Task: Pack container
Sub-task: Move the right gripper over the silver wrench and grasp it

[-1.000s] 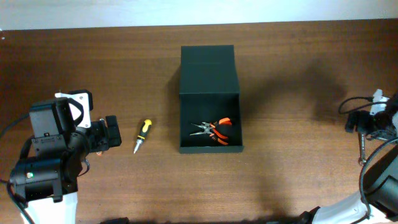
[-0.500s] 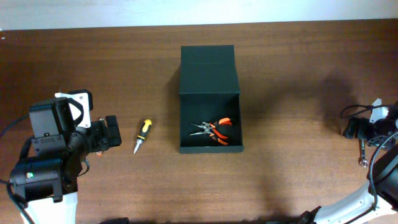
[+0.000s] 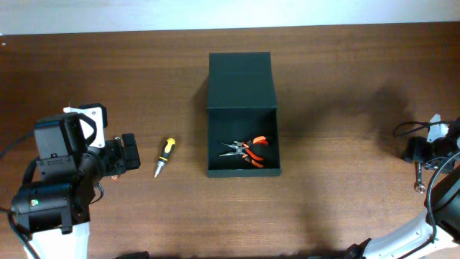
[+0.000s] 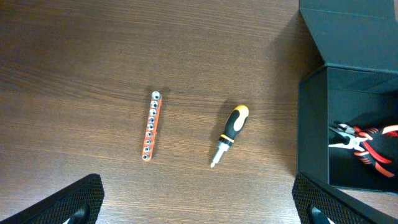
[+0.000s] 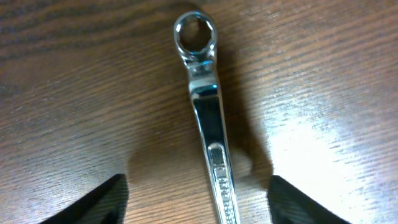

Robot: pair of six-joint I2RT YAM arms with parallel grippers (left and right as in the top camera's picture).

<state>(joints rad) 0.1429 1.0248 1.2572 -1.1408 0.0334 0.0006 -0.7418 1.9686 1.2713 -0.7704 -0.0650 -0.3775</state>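
Note:
The container [image 3: 242, 93] is a dark green-black box in the middle of the table, its lid flap folded back. Orange-handled pliers [image 3: 246, 151] lie inside it; they also show in the left wrist view [image 4: 364, 140] inside the box [image 4: 314, 124]. A yellow-black screwdriver [image 3: 165, 156] lies on the table left of the box, seen too in the left wrist view [image 4: 229, 134]. My left gripper [image 4: 199, 211] is open and empty, above the table short of the screwdriver. My right gripper [image 5: 202, 205] is open, its fingers either side of a chrome wrench [image 5: 208, 118] lying at the far right [image 3: 419, 176].
An orange strip of silver sockets [image 4: 151, 126] lies left of the screwdriver, under my left arm [image 3: 65, 173]. My right arm [image 3: 438, 151] sits at the table's right edge. The table's front edge is close to both arm bases.
My right gripper has moved slightly toward the front, down over the wrench. The left arm, the screwdriver and the box have not moved.

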